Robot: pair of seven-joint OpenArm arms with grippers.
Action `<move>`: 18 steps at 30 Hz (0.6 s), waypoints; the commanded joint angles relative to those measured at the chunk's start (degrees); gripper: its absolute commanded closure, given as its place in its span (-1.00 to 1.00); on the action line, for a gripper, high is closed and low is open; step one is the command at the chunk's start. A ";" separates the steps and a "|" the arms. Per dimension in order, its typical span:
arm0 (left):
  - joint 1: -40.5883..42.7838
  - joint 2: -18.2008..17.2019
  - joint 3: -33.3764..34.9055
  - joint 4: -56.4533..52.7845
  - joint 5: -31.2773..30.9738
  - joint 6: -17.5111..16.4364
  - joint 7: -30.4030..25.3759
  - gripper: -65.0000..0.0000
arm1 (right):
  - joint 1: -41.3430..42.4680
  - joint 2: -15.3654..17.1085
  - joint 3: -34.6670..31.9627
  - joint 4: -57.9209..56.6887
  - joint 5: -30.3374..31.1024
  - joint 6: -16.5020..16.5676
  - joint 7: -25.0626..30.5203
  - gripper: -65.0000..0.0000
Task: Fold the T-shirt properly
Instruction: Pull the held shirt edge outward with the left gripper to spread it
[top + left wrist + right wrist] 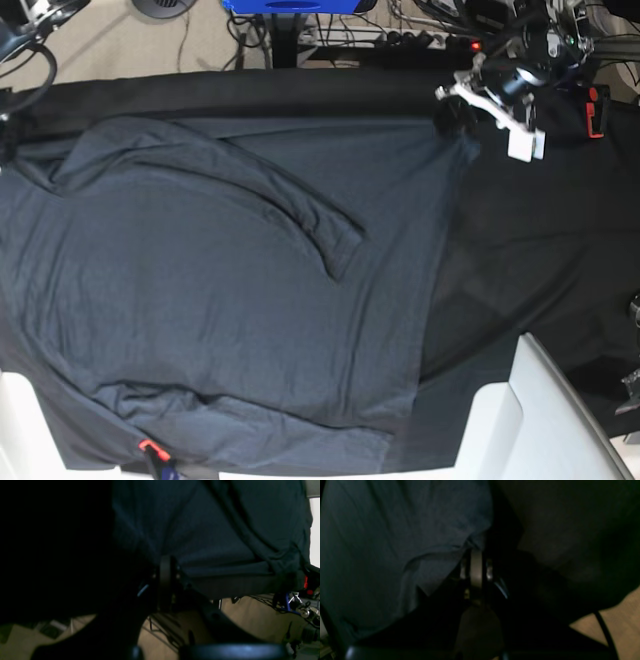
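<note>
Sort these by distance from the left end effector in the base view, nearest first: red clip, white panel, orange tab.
1. Small red plastic clip, right of the left end effector.
2. Flat white panel, bottom right.
3. Small orange tab, bottom left.

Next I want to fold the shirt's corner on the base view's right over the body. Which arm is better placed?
Left, probably: the left gripper is shut on that corner of the T-shirt. The right gripper pinches cloth elsewhere, at the left edge of the base view.

right tool (476, 555): jaws together, pinching cloth edge | T-shirt (382, 542): draped, wrinkled, filling left side
</note>
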 commanded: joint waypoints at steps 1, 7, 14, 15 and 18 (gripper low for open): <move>0.27 -0.51 -0.56 1.05 -0.58 -0.06 -0.93 1.00 | 0.03 1.35 0.22 1.39 0.70 0.01 -0.10 1.00; 2.56 -0.60 -0.65 1.05 -0.58 -0.06 -0.93 1.00 | -1.90 0.12 0.30 4.64 0.70 0.01 -2.03 1.00; 5.55 -1.04 -0.73 3.16 -0.58 -0.06 -0.93 1.00 | -5.59 -1.46 0.30 8.24 0.70 0.01 -3.00 1.00; 6.07 -1.39 -0.73 3.86 -0.58 -0.06 -0.93 1.00 | -5.94 -1.46 0.30 8.24 0.70 0.01 -3.88 1.00; 6.78 -1.74 -0.73 5.00 -0.58 -0.06 -0.93 1.00 | -6.56 -1.37 0.22 8.24 0.70 0.01 -5.20 1.00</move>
